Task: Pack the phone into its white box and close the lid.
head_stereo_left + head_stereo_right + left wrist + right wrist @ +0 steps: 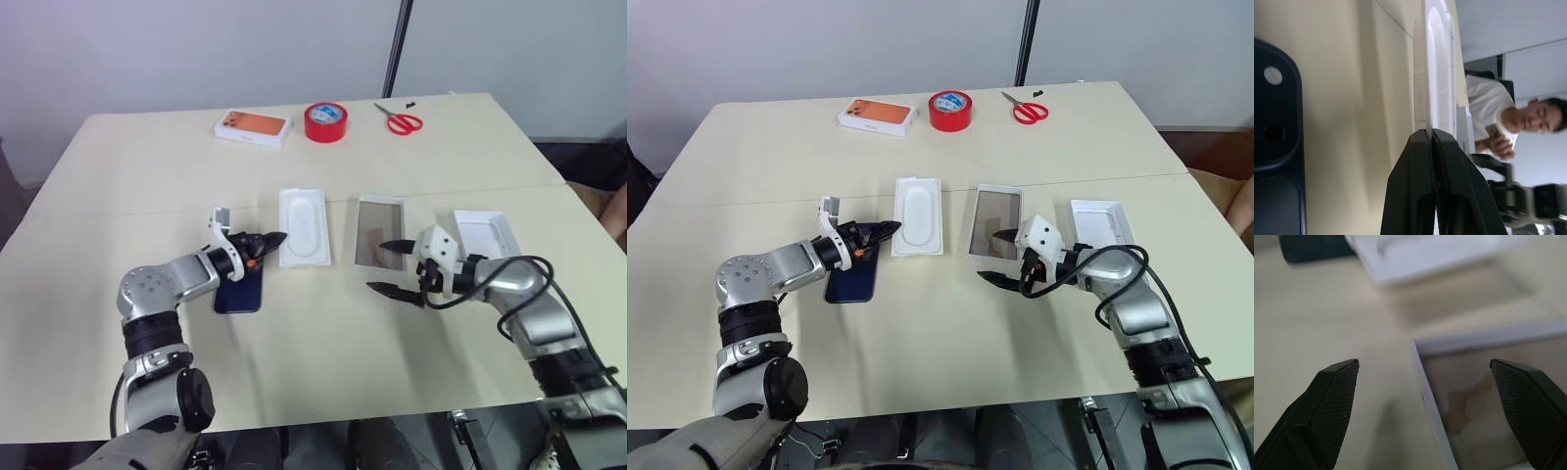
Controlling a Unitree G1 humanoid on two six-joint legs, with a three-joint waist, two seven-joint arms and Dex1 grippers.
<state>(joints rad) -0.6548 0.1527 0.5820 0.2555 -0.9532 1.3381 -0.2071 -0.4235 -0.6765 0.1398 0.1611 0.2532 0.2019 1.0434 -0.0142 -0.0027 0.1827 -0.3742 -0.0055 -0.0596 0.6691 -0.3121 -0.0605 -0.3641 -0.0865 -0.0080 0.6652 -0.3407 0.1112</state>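
The phone (240, 291) lies flat on the table (323, 352), glossy back up, just left of the flat white insert (303, 227) with the oval recess. The left gripper (275, 238) hangs above the phone's far end, its black fingers pinching the insert's left edge. Right of the insert sits the white box (378, 231), open, brownish inside showing. The right gripper (389, 266) stands with its jaws spread wide at the box's near end, one finger over the box's inside, the other out over bare table. The lid (484, 232) rests inside-up, just right of the box. Along the far edge sit an orange-topped box (253, 126), a red tape roll (325, 121) and red scissors (400, 119)
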